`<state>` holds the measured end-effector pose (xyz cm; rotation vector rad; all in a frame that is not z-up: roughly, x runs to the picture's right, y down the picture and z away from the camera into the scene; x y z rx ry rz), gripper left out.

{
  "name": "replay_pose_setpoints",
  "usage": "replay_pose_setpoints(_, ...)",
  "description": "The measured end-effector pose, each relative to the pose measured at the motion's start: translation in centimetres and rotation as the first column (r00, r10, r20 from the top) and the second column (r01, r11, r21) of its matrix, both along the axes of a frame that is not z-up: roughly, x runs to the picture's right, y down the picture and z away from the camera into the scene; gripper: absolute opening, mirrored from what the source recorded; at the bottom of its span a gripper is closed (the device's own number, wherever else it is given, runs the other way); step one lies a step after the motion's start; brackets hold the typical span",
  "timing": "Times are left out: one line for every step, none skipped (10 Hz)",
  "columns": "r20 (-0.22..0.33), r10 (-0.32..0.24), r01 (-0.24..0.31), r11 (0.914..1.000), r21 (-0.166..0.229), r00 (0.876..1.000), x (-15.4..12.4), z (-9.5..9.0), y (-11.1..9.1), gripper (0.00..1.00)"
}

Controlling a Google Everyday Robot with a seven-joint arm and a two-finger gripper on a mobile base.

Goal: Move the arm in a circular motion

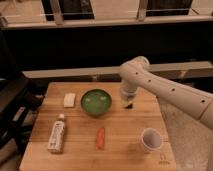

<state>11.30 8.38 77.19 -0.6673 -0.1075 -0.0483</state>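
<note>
Over the back right of the tabletop [125,150], our gripper [129,104] hangs low at the end of the arm [165,90], which reaches in from the right. We cannot tell whether it is open or closed. The green bowl [96,102], just beside it on the left, would crowd a circle most. The cup [150,139] and the bottle [57,135] lie further toward the front.

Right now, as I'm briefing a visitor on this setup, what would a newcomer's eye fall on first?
The big cream-white arm reaches in from the right over the wooden table, its gripper hanging just right of the green bowl. Toward the front are a bottle lying at left and a white cup at right.
</note>
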Motion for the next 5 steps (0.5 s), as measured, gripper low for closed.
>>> replay_pose_setpoints(-0.005, 0.001, -0.001, 1.0, -0.006, 1.0, 0.81, -0.16, 0.4, 0.01)
replay_pose_setpoints(-0.007, -0.003, 0.003, 0.9999, -0.012, 1.0, 1.13, -0.29, 0.53, 0.01)
replay_pose_setpoints(-0.002, -0.004, 0.004, 0.9999, -0.015, 1.0, 1.07, -0.27, 0.61, 0.01)
replay_pose_setpoints(0.002, -0.005, 0.005, 0.9998, -0.017, 1.0, 0.77, -0.62, 0.94, 0.01)
replay_pose_setpoints(0.0, -0.002, 0.002, 0.9998, -0.019, 1.0, 0.49, -0.85, 1.14, 0.01)
